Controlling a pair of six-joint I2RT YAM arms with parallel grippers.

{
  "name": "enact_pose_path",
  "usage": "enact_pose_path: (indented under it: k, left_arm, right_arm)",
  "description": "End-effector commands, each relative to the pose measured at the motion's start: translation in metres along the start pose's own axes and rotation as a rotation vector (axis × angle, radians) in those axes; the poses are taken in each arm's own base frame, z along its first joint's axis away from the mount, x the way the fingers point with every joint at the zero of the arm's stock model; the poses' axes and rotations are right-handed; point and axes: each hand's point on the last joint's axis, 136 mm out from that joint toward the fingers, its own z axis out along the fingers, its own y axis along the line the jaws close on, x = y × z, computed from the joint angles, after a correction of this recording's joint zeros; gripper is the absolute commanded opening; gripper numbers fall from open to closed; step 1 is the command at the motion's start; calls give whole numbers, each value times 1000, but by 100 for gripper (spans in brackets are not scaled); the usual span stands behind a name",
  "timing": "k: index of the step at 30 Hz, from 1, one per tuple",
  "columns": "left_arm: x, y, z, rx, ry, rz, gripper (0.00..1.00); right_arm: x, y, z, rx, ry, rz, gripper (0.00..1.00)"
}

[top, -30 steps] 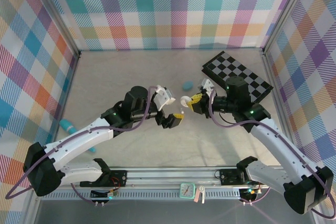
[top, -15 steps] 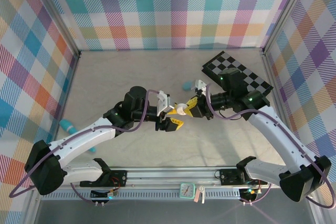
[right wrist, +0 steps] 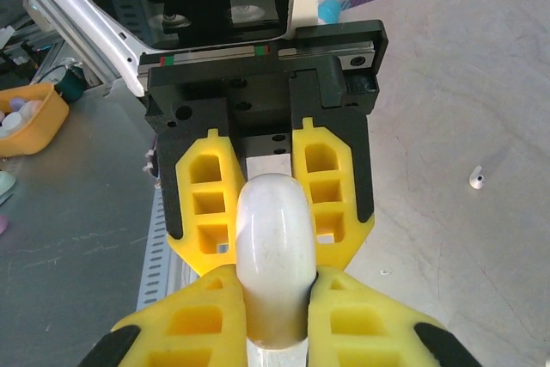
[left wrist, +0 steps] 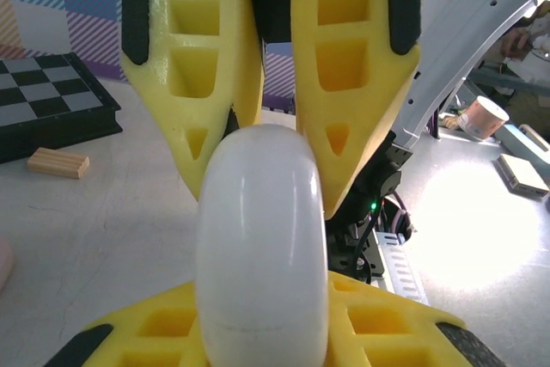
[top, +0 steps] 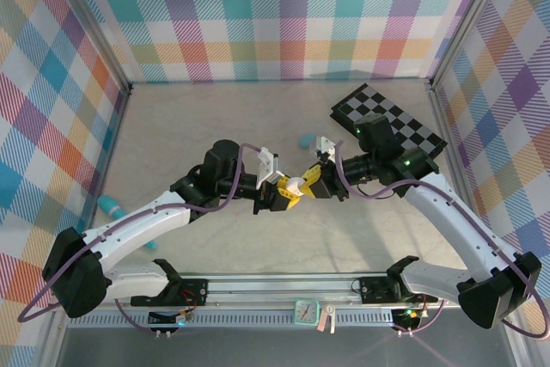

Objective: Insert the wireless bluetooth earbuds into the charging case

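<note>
**Two arms holding a closed charging case over the middle of the tabletop**

Top view, left to right. A teal capsule [top: 112,205] lies at 9 o'clock on the tabletop [top: 215,118], close to the wall. The left arm [top: 137,234] reaches to the centre, where its jaws are drawn narrow onto one end of the white charging case [top: 295,184]. The right arm [top: 447,212] comes in from 3 o'clock and its jaws clamp the opposite end. The case is thus carried between the two pairs and appears to be lifted off the surface. A teal oval [top: 307,138] rests at 12 o'clock of the case, and a checkerboard [top: 391,126] lies at 2 o'clock.

Left wrist view. A faint seam crosses the case near 6 o'clock. The lid is shut and the contents are hidden. A wooden block [left wrist: 58,162] lies at 9 o'clock. A paper cup [left wrist: 481,116] stands at 3 o'clock, its contents unseen.

Right wrist view. An orange tub [right wrist: 30,118] at 9 o'clock, beyond the tabletop, holds small pale pieces. At 3 o'clock on the tabletop lies what looks to be an earbud [right wrist: 475,180], too small to confirm.

Handling (judged). The case appears to be a hard, glossy, rounded shell, light and apt to slip or twist. It is best held across its broad faces, leaving the seam free. An earbud should be light and prone to roll, so pinch its body gently.
</note>
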Motion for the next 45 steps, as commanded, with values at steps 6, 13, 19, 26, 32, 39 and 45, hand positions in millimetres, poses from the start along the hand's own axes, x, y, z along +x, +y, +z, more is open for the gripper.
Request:
enact_pose_path:
  k: [6,13,19,26,32,39,45]
  left_arm:
    - [-26,-12,-3,60,-80,67,29]
    - [-26,-12,-2,68,-79,59,24]
    - [-20,-15,-1,83,-65,91,12]
    - [-6,-18,-2,97,-51,182,13]
    - [12,-8,-3,21,-39,278,14]
    - [25,3,-13,-83,-42,280,15]
    - [25,4,-32,-156,-102,264,14]
  right_arm:
    - [-2,3,-1,-6,-2,-32,14]
    - [1,3,-1,-6,9,-23,14]
    - [-7,-8,-3,63,-22,-18,36]
    - [-19,-32,-12,232,-69,-17,48]
    - [-32,-29,-17,243,-132,-24,67]
    - [-39,-48,-27,355,-212,37,79]
    - [-2,-121,-24,574,-165,375,79]
